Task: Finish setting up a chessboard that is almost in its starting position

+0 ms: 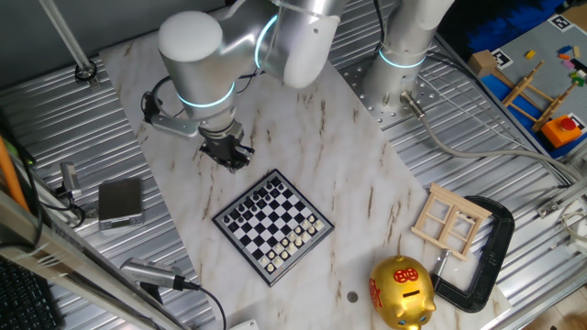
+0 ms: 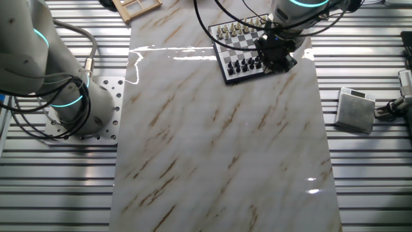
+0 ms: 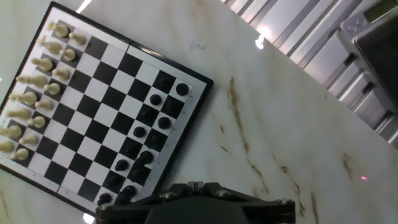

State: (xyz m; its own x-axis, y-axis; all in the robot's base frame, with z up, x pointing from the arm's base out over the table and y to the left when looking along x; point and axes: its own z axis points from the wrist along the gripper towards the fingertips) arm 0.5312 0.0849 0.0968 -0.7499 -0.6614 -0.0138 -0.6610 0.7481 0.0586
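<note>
The hand hangs over the marble desk just beside the chessboard; its fingers are closed. From the other side, it overlaps the board's black-piece edge. Hand view: board left, cream pieces far side.

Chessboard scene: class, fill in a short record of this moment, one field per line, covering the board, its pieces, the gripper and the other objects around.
Board: chessboard flat on the marble table, turned cornerwise in one fixed view
Pieces: black ones along one edge, cream ones along the opposite edge
Gripper: gripper above the table beside the black side, holding nothing visible; fingers closed
Nearby: golden piggy bank, wooden lattice frame, grey box
</note>
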